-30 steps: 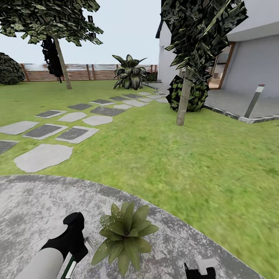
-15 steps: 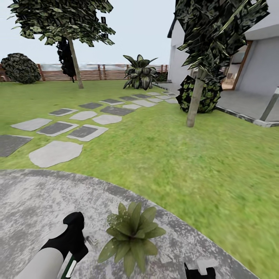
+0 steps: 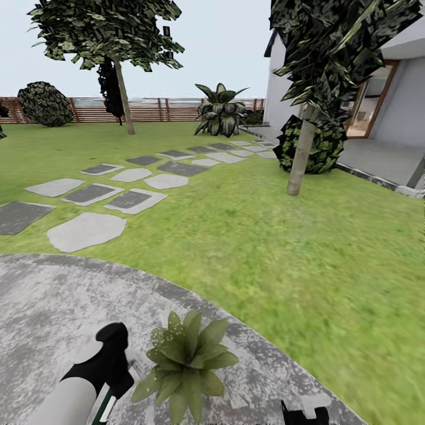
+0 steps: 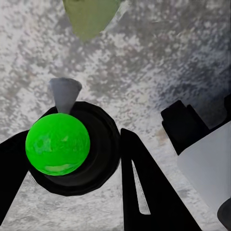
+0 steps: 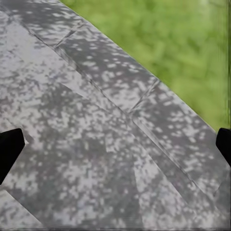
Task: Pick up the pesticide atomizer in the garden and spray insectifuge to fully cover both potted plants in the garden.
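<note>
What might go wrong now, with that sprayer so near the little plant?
1. In the left wrist view, the atomizer held in the left gripper has its grey nozzle over bare patio, with just a leaf tip at the edge. Spray may miss the plant.
2. In the head view, the left arm sits close beside the leaves, so a swing could brush them.

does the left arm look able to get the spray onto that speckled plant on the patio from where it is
Probably yes. The left gripper holds the atomizer right beside the potted plant on the stone patio, with nothing between them.
</note>
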Robot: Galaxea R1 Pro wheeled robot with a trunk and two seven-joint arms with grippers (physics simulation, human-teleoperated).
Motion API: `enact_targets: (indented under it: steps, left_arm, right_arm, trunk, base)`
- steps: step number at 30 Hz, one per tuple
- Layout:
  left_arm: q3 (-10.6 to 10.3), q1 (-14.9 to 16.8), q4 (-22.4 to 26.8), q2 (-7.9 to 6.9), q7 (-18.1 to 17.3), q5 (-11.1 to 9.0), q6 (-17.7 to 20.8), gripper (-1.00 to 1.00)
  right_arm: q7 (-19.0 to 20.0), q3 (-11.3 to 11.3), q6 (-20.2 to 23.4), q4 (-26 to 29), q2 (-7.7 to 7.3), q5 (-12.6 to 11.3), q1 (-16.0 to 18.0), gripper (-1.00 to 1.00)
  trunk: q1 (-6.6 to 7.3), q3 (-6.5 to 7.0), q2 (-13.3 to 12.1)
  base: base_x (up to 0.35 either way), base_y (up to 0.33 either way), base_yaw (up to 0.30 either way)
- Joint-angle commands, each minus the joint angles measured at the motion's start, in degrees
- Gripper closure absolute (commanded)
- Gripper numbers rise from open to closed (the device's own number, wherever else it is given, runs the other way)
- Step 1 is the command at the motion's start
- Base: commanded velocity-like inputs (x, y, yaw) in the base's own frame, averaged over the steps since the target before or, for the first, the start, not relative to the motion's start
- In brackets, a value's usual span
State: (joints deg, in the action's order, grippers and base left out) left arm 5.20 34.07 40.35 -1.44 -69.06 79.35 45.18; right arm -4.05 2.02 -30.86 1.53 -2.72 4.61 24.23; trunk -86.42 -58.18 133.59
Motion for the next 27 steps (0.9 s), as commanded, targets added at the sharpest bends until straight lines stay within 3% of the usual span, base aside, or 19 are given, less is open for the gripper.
enact_targets:
  steps: [1, 8, 13, 14, 16, 18, 19, 22, 27]
  left_arm:
    - [0.16, 0.03, 0.08, 0.04, -0.52, 0.43, 0.43, 1.00]
    - [0.82, -0.26, -0.56, -0.52, -0.52, 0.46, 0.42, 1.00]
    - [1.23, -3.81, -0.77, -0.76, 1.73, 0.31, 0.01, 1.00]
    - [1.28, -4.61, -0.79, -0.71, 2.89, -0.62, -0.03, 1.00]
    - [3.53, -4.86, -0.20, -0.82, 3.40, -2.51, 0.09, 1.00]
    - [5.21, -4.89, 0.06, -1.31, 4.42, -2.37, 0.12, 1.00]
    - [5.71, -4.89, -0.20, -2.36, 5.58, -2.56, 0.10, 1.00]
    - [6.01, -5.10, -0.58, -3.52, 6.44, -2.94, 0.01, 1.00]
    - [5.94, -5.16, -0.75, -3.09, 6.58, -3.25, -0.08, 1.00]
  right_arm:
    - [-0.43, 0.17, -0.08, -0.04, 0.00, 0.48, 0.03, -1.00]
    - [-0.43, 0.21, -0.08, -0.03, 0.00, 0.41, 0.03, -1.00]
    - [-0.37, 0.26, -0.08, -0.03, 0.07, 0.48, 0.03, -1.00]
    - [-0.36, 0.26, -0.08, -0.03, 0.08, 0.48, 0.03, -1.00]
    - [-0.36, 0.26, -0.08, -0.03, 0.08, 0.48, 0.03, -1.00]
    - [-0.35, 0.26, -0.08, -0.03, 0.08, 0.48, 0.03, -1.00]
    - [-0.35, 0.26, -0.08, -0.03, 0.08, 0.48, 0.03, -1.00]
    - [-0.35, 0.26, -0.08, -0.03, 0.08, 0.48, 0.03, -1.00]
    - [-0.38, 0.26, -0.08, -0.03, 0.08, 0.48, 0.03, -1.00]
  trunk:
    - [0.02, -0.05, 0.02]
    - [0.02, -0.05, 0.02]
    - [0.02, -0.05, 0.02]
    - [0.02, -0.05, 0.02]
    - [0.02, -0.05, 0.02]
    - [0.02, -0.05, 0.02]
    - [0.02, -0.05, 0.02]
    - [0.02, -0.05, 0.02]
    - [0.02, -0.05, 0.02]
  base:
    - [-0.118, -0.179, 0.000]
    - [-0.025, -0.033, 0.000]
    - [0.000, 0.000, 0.000]
    - [0.000, 0.000, 0.000]
    - [0.000, 0.000, 0.000]
    - [0.000, 0.000, 0.000]
    - [0.000, 0.000, 0.000]
    - [0.000, 0.000, 0.000]
    - [0.000, 0.000, 0.024]
